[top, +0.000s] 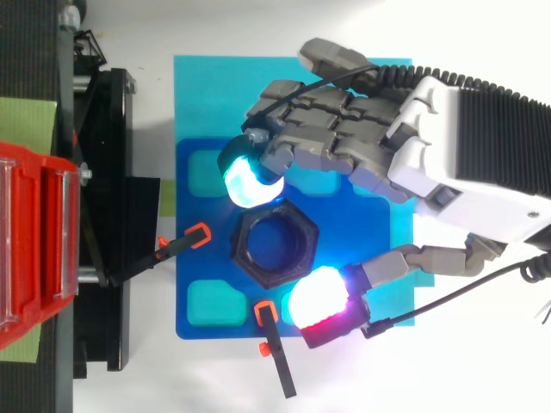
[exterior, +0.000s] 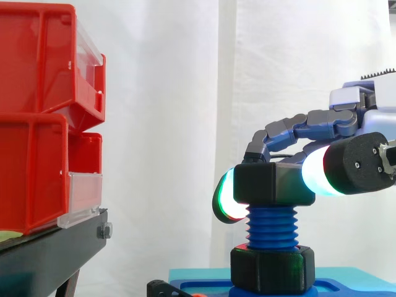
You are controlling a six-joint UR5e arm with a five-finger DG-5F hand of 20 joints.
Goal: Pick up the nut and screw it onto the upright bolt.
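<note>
A black hex nut [exterior: 272, 184] sits on top of the upright blue bolt [exterior: 272, 226], level across its upper threads. My hand [top: 413, 146] reaches in from the right and pinches the nut: a cyan-glowing fingertip [top: 248, 181] presses its far side and a white-to-magenta thumb pad [top: 317, 303] its near side. From above, the nut [top: 275, 245] shows its open bore between the two pads. Lower down the bolt, a second black hex piece [exterior: 272, 267] sits at its foot.
The bolt stands on a dark blue holder plate [top: 194, 185] over a light blue mat [top: 198, 86]. Two black clamps with orange tips [top: 182, 244] [top: 274, 357] lie by the plate. Red bins [exterior: 37, 124] on a black stand [exterior: 49, 253] rise at the left.
</note>
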